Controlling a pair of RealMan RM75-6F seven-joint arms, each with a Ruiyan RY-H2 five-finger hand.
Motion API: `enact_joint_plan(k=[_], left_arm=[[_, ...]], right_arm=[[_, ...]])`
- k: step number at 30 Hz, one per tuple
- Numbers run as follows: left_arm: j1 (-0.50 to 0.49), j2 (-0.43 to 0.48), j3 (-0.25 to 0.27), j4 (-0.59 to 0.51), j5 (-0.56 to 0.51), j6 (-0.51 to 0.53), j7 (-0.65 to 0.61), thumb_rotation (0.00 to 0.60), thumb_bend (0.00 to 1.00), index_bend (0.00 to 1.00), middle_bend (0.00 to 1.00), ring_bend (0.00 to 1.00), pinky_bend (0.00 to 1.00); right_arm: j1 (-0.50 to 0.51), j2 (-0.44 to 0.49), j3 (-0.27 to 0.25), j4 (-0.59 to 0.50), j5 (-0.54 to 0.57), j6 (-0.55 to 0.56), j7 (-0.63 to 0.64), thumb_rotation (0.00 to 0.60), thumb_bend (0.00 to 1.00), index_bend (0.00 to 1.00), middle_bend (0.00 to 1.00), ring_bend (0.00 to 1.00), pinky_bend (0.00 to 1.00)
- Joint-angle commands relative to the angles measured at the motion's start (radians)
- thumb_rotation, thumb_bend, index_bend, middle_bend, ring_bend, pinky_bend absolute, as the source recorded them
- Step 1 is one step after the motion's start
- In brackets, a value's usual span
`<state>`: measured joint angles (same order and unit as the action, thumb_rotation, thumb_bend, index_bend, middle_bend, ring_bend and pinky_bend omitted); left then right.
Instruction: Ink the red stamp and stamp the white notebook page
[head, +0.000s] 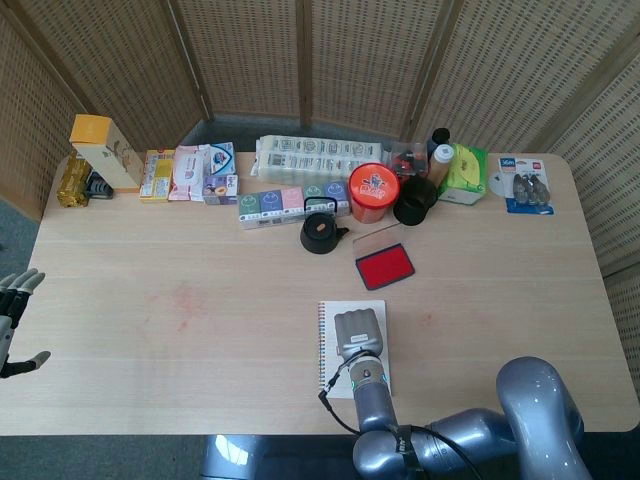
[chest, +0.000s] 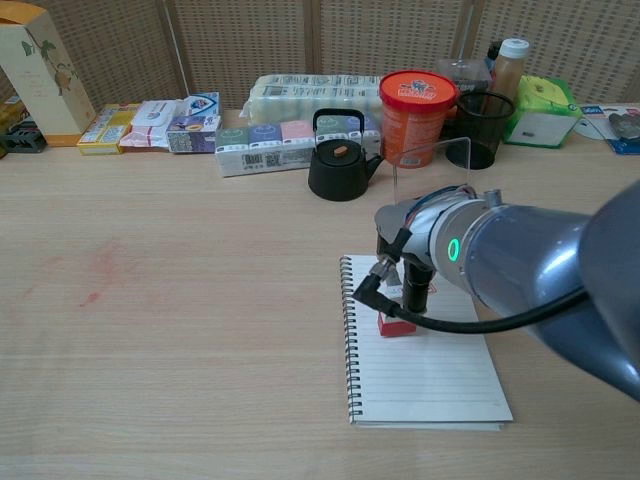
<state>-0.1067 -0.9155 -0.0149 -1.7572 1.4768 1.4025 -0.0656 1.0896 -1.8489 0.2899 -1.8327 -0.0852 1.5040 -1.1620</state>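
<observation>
At far left, the robot's left hand (head: 15, 320) is idling at the edge of the surface (head: 200, 300), its fingers (head: 22, 283) released, spread and holding nothing. Well to their right, the white notebook (chest: 425, 350) is lying flat with its spiral binding on the left, and the right hand (head: 358, 335) is hovering over its upper half. Directly beneath that hand, the red stamp (chest: 395, 325) is moving just above the lined page, the arm hiding its upper part; the right fingers appear to be grasping it from above, though the grip itself is mostly hidden in both views. Beyond the hand, farther back, the open red ink pad (head: 385, 266) is waiting beside a black teapot (chest: 340, 158). The stamp looks small, rigid and light, best held by its upper body with pressure straight down; the thin paper beneath could shift or smear the print if the stamp is tilted or dragged.
</observation>
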Motion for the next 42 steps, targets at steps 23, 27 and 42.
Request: enact_joint_plan(k=[23, 27, 42], left_arm=[[-0.002, -0.003, -0.001, -0.002, -0.005, -0.006, 0.008, 0.6, 0.0, 0.0, 0.01, 0.0, 0.01], [-0.002, -0.003, -0.001, -0.003, -0.005, -0.005, 0.011, 0.6, 0.0, 0.0, 0.01, 0.0, 0.01], [-0.002, -0.004, -0.001, -0.002, -0.006, -0.005, 0.012, 0.6, 0.0, 0.0, 0.01, 0.0, 0.01]], right_arm=[[-0.029, -0.033, 0.014, 0.067, -0.01, -0.05, -0.021, 0.6, 0.44, 0.69, 1.0, 1.0, 1.0], [-0.035, -0.038, 0.008, 0.075, -0.017, -0.058, -0.022, 0.6, 0.44, 0.7, 1.0, 1.0, 1.0], [-0.063, -0.053, -0.003, 0.119, -0.037, -0.101, -0.004, 0.6, 0.44, 0.7, 1.0, 1.0, 1.0]])
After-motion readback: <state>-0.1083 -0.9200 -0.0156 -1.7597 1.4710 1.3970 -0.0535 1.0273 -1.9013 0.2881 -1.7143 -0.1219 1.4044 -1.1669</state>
